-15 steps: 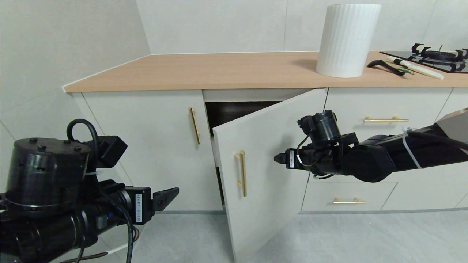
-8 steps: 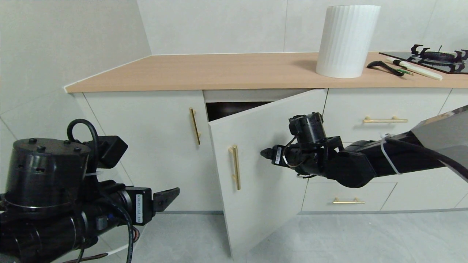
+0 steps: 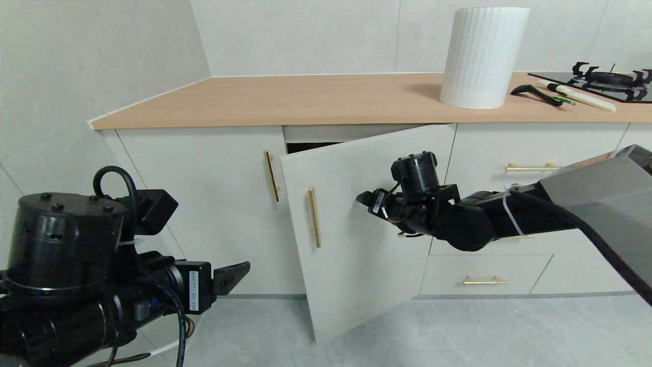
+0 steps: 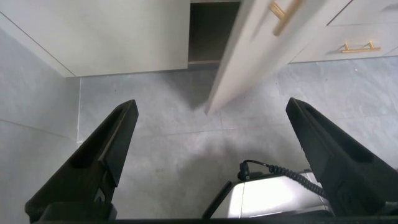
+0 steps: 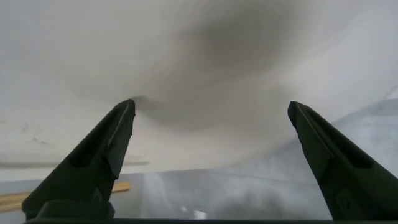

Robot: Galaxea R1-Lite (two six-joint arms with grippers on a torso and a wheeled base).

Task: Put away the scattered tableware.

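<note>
Black arms (image 3: 61, 265), looped cable (image 3: 114, 173), white zip-tie (image 3: 507, 204)

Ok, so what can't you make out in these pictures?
- Cupboard interior: head view, just a dark sliver above the door; contents hidden.
- Right gripper against the door: head view can't show contact; right wrist view is a blurred door face.
- Utensils beside the gas hob: head view, too small to name; hob cut by the edge.

Labels (image 3: 193, 290) on the left tool (image 3: 239, 270) and right tool (image 3: 362, 198) carry print seemingly too small to read
</note>
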